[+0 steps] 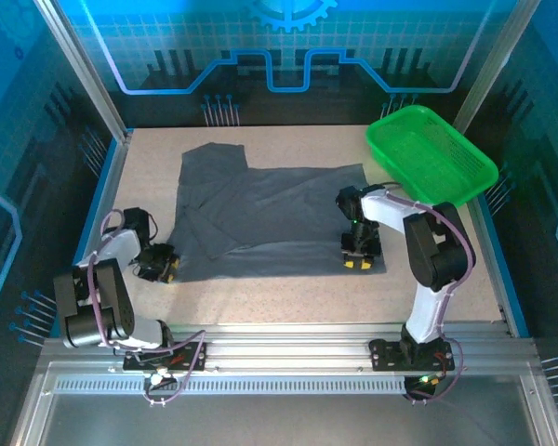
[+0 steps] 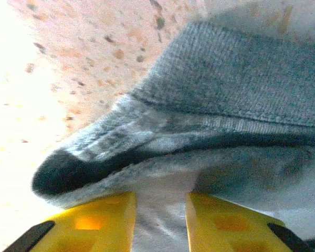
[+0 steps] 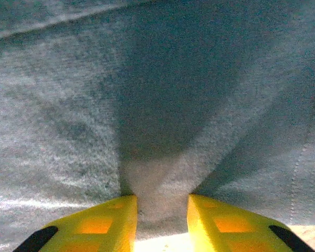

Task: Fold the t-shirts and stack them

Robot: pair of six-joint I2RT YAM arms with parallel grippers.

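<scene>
One dark slate-grey t-shirt [image 1: 270,209] lies spread on the speckled table [image 1: 288,302], with its left part folded over itself. My left gripper [image 1: 160,267] sits low at the shirt's near left corner. In the left wrist view the hem of the t-shirt [image 2: 226,79] curls over the table, and a strip of cloth fills the gap of the left gripper [image 2: 161,220]. My right gripper [image 1: 358,260] is at the near right corner. There the t-shirt [image 3: 147,79] rises in a tent into the right gripper [image 3: 163,220], between the opening yellow fingers [image 3: 105,226].
A bright green plastic basket [image 1: 432,153] stands tilted at the far right corner, close behind the right arm. Bare tabletop runs along the near edge in front of the shirt. Blue walls and metal posts close in the sides.
</scene>
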